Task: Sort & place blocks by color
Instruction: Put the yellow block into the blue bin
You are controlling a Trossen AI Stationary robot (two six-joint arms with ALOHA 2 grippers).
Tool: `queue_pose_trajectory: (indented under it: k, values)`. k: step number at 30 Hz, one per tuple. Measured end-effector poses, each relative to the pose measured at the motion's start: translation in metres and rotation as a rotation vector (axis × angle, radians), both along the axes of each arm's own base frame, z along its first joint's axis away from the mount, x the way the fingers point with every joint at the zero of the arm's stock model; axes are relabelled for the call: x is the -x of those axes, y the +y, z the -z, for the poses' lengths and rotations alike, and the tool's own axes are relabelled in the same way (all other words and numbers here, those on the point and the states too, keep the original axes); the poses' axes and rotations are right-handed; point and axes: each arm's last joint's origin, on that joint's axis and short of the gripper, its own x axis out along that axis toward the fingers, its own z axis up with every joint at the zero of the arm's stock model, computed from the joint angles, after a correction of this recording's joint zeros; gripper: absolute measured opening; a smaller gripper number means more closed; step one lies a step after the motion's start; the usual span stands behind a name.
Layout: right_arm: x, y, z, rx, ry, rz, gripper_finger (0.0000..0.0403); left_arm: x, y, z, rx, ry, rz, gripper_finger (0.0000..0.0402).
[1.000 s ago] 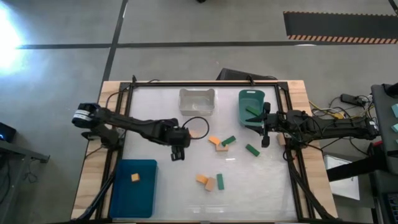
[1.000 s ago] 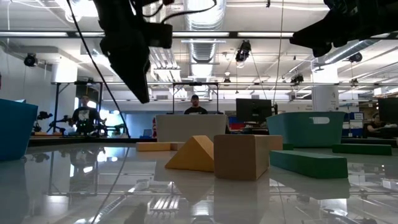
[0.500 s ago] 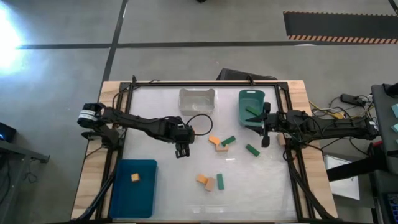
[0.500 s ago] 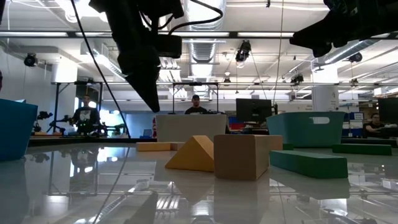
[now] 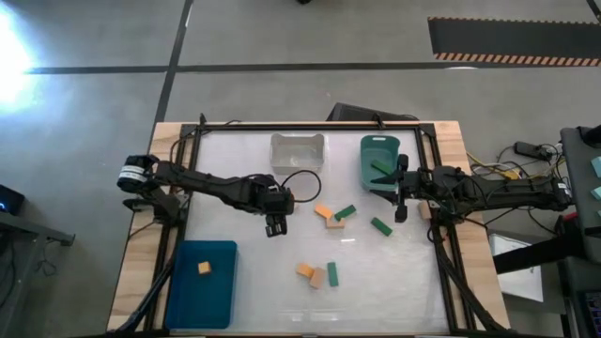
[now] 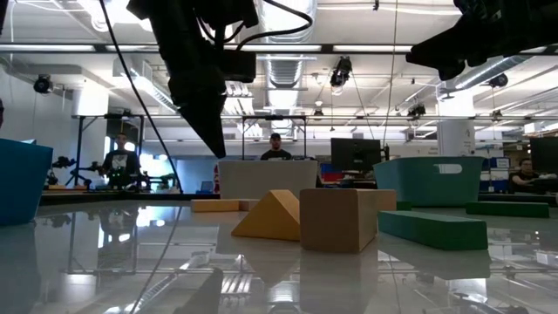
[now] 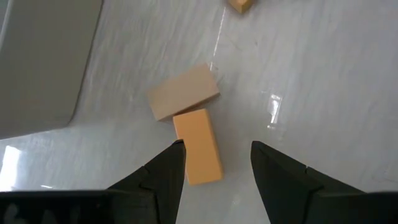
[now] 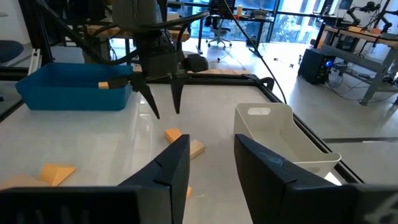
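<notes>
From above, the left pincer (image 5: 274, 226) hangs over the middle of the tabletop (image 5: 244, 272), its fingers spread and empty; I judge it is lining up on the blocks just beyond it. The right pincer (image 5: 401, 199) sits at the near rim of the green bin (image 5: 365, 161), parted and holding nothing I can see, probably having released a block there. One green block (image 5: 380, 169) lies in that bin and one orange block (image 5: 203, 268) in the blue bin (image 5: 202, 305); the clear bin (image 5: 298, 154) looks empty. On the tabletop, between the two pincers, I count three green blocks, about three orange and about three tan, some touching, so the count is loose. Sorting is barely begun.

From tabletop height, an orange wedge (image 6: 268, 216) touches a tan cube (image 6: 338, 219), with a green bar (image 6: 432, 229) beside them. The left arm hangs from above; people stand far off in the room.

From the left wrist, an orange bar (image 7: 198, 145) lies just ahead of the spread fingers (image 7: 168, 171), partly between them, touching a tan bar (image 7: 183, 91) beyond it. That contact could drag the tan one along.

From the right wrist, its own fingers (image 8: 171, 163) stand apart and empty; across the tabletop the left pincer (image 8: 165, 103) hovers above the orange and tan pair.
</notes>
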Motion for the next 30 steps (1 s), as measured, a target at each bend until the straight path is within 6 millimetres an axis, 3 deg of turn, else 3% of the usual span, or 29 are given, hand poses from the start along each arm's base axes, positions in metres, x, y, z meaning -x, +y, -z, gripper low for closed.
queue_pose_trajectory:
  k: [7, 17, 30]
  values:
    - [0.0, 0.0, 0.0, 0.0, 0.003, 0.0, 0.0114, 0.0, 0.0, 0.0, 0.002, -0.005, -0.003, 0.0171]
    - [0.0, 0.0, 0.001, -0.015, 0.012, 0.002, 0.0124, 0.0, 0.001, 0.001, -0.033, -0.01, -0.029, 0.025]
    - [0.0, 0.0, 0.002, -0.018, 0.018, 0.002, 0.0129, 0.007, 0.004, 0.042, -0.038, -0.081, -0.026, 0.0256]
